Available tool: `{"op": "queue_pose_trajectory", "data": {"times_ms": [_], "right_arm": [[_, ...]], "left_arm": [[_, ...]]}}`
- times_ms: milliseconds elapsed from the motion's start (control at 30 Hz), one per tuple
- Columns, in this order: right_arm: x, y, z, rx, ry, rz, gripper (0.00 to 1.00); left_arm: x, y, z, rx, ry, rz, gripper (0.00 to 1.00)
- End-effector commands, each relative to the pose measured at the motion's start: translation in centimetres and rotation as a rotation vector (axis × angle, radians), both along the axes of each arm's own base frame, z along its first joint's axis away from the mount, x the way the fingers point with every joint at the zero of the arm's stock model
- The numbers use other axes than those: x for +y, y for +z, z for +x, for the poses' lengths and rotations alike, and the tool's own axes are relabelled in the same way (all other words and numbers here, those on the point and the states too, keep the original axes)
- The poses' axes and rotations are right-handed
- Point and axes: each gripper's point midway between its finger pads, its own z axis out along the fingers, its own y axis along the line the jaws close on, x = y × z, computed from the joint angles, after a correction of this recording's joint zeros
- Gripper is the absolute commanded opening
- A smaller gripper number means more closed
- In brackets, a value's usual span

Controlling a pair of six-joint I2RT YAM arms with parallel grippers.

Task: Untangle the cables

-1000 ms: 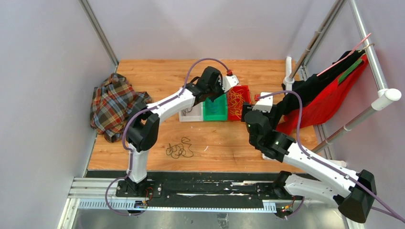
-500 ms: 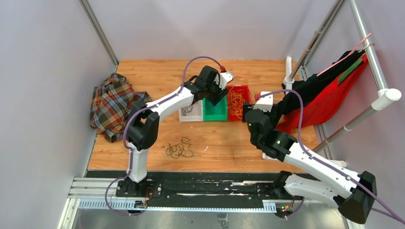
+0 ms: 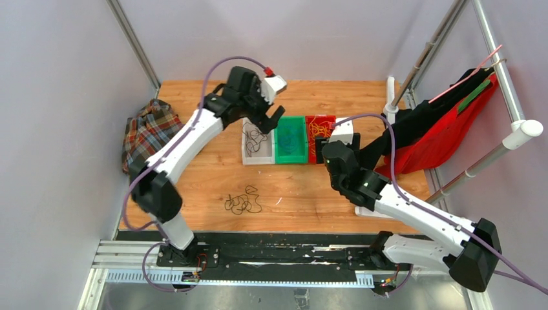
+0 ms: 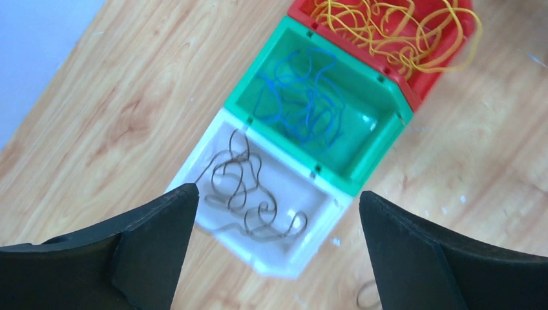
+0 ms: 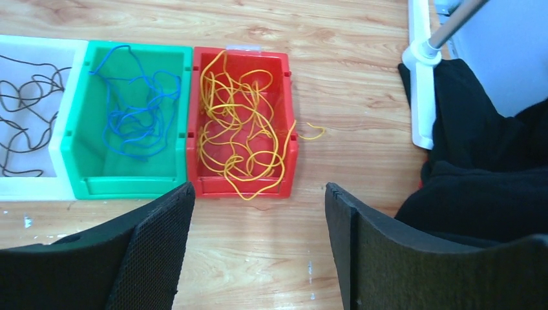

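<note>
Shows black cable tangle (image 3: 243, 201) on tabletop (image 3: 362, 97), near side of white bin (image 3: 257, 159); closest to left jaws, apart above that bin; right jaws apart.

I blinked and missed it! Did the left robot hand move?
Yes. The left gripper slid left, from over the green bin's right side to its left edge by the white bin, and it opened.
</note>
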Motion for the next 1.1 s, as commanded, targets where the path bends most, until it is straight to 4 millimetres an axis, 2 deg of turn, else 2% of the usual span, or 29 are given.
{"op": "queue_pose_trajectory", "data": {"times_ms": [0, 100, 200, 333, 433, 567, 700, 800, 1000, 1067], "right_arm": [[2.1, 2.4, 0.9, -0.051, 0.083, 0.059, 0.73], [3.7, 2.1, 0.8, -0.036, 0.139, 0.077, 0.73], [6.0, 1.5, 0.0, 0.001, 0.241, 0.065, 0.73], [10.2, -1.1, -2.6, 0.091, 0.425, 0.071, 0.72], [12.6, -3.2, -4.6, 0.133, 0.487, 0.018, 0.72], [13.4, -5.2, -6.0, 0.188, 0.486, -0.020, 0.72], [13.4, -6.3, -7.2, 0.207, 0.496, 0.028, 0.67], [13.0, -5.6, -8.0, 0.204, 0.513, 0.078, 0.58], [10.9, -3.8, -9.0, 0.187, 0.524, 0.092, 0.54], [10.4, -3.5, -9.1, 0.181, 0.523, 0.089, 0.51]], "left_arm": [[4.2, 2.6, -6.6, 0.042, -0.110, 0.004, 1.00], [7.4, 1.0, -10.9, 0.055, -0.158, 0.071, 0.99], [10.1, -1.7, -14.8, 0.028, -0.238, 0.163, 0.99], [12.3, -5.0, -18.4, 0.026, -0.331, 0.233, 0.99], [13.0, -8.4, -19.9, 0.105, -0.362, 0.270, 0.97], [14.0, -12.8, -20.2, 0.213, -0.347, 0.338, 0.87], [14.2, -16.2, -19.1, 0.233, -0.333, 0.377, 0.82], [14.0, -18.1, -18.4, 0.239, -0.330, 0.385, 0.79], [14.2, -20.8, -16.5, 0.247, -0.265, 0.420, 0.67], [14.4, -21.0, -16.2, 0.233, -0.263, 0.440, 0.58]]}}
